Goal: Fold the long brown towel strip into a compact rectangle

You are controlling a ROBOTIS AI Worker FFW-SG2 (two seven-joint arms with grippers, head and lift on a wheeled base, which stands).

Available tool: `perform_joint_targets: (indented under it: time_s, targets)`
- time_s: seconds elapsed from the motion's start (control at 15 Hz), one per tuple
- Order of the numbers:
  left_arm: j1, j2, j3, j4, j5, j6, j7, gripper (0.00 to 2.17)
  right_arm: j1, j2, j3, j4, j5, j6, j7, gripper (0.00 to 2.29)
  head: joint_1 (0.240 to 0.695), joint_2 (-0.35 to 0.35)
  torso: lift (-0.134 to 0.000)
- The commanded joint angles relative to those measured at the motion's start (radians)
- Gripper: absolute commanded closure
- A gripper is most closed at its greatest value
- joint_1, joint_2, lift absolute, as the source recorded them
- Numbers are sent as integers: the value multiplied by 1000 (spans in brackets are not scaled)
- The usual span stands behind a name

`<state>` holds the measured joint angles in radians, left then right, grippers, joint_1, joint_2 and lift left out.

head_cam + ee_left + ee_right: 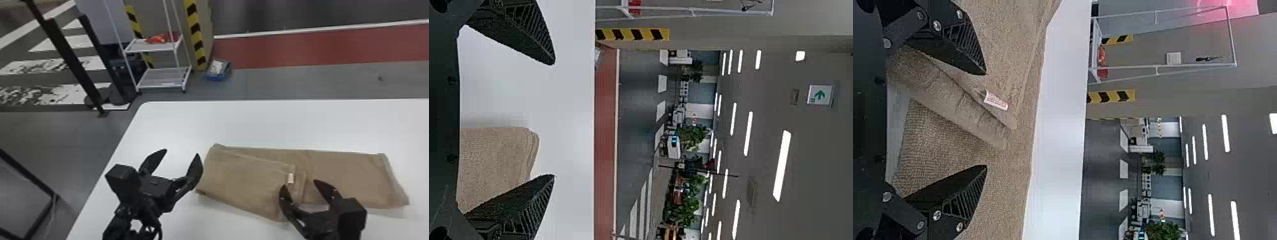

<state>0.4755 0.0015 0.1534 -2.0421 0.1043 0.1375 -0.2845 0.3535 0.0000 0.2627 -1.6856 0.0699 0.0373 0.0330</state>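
Note:
The brown towel (245,182) lies on the table with its left part folded over, and a single layer extends to the right. A small white tag (290,178) sits by the folded part's right edge. My left gripper (182,152) stands open just left of the fold; in the left wrist view the open left gripper (554,120) has the towel's end (496,160) beside its lower finger. My right gripper (299,185) is open above the flap's right edge. In the right wrist view, the right gripper (986,120) spans the towel edges (960,107) and the tag (996,100).
The white table (261,123) has its left edge beneath the left arm. Beyond it stand a white rack (153,47) and a blue bin (218,71) on the floor, with dark posts (68,57) farther left.

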Motion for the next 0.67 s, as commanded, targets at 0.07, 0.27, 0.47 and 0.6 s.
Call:
perform_joint_targets:
  time_s: [0.07,0.27,0.47,0.6]
  targets:
    - [-2,-4,0,5,0,0,-9,83,-28,1,15,20,7,17,2,316,695,230,-110]
    - [-2,-4,0,13,0,0,-18,83,-42,1,17,30,5,54,2,353,695,235,-110]
    - [-3,-4,0,16,0,0,-19,87,-47,1,27,32,5,54,2,410,695,234,-110]
    - [-3,-4,0,16,0,0,-21,87,-53,1,33,32,7,54,2,505,695,237,-110]
